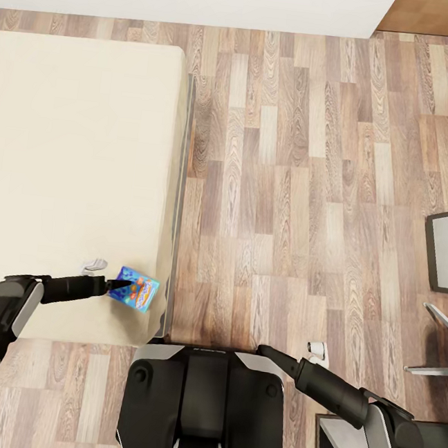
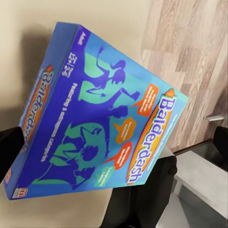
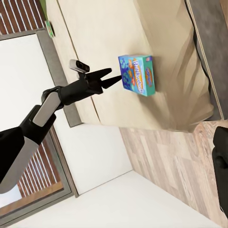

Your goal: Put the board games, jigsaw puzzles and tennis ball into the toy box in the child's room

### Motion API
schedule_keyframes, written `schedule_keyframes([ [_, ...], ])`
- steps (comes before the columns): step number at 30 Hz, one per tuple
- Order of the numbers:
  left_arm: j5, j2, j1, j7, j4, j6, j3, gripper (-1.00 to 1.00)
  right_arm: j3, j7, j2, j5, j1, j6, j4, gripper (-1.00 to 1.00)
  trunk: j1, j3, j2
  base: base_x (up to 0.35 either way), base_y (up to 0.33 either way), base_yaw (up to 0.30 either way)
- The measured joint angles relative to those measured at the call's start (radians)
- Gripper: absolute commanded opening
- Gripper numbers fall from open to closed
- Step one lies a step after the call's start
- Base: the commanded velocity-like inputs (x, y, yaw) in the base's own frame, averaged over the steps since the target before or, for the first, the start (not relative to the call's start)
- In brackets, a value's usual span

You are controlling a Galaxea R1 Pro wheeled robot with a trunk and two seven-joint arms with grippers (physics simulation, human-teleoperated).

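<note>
Black arms w/ grey-white shells, pointed black left pincer (image 1: 121,285).

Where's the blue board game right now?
In the head view the blue board game is at the bed's near corner, by the floor-side edge, with the left gripper at its left edge.

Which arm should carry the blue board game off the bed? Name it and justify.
Left. The left gripper is already at the blue board game near the bed corner, jaws open at its edge. The right gripper hangs over the floor, well away.
</note>
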Motion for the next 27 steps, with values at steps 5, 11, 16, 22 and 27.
schedule_keyframes([
  [5, 0.000, -0.007, 0.000, 0.001, 0.000, -0.001, 0.000, 1.00, 0.000, 0.000, 0.000, -0.001, 0.000, 0.000, 0.000, 1.00, 0.000, 0.000, 0.000, 0.000, 0.000, 0.000],
  [11, 0.000, -0.008, 0.000, 0.001, 0.000, -0.002, 0.000, 1.00, -0.001, 0.000, 0.000, -0.001, 0.000, 0.000, 0.000, 1.00, 0.000, 0.000, 0.000, 0.000, 0.000, 0.000],
  [16, -0.001, -0.008, 0.000, 0.002, 0.000, -0.002, 0.000, 1.00, -0.015, 0.000, 0.000, -0.001, 0.000, 0.000, 0.000, 1.00, 0.000, 0.000, 0.000, 0.000, 0.000, 0.000],
  [22, -0.003, -0.008, 0.000, 0.003, 0.000, -0.004, 0.000, 1.00, -0.020, 0.000, 0.000, 0.000, 0.000, 0.000, 0.001, 1.00, 0.000, 0.000, 0.000, 0.000, 0.000, 0.000],
  [27, -0.003, -0.005, 0.000, 0.003, 0.000, -0.005, 0.000, 1.00, -0.020, 0.000, 0.001, 0.000, 0.000, 0.000, 0.001, 1.00, 0.000, 0.000, 0.000, 0.000, 0.000, 0.000],
])
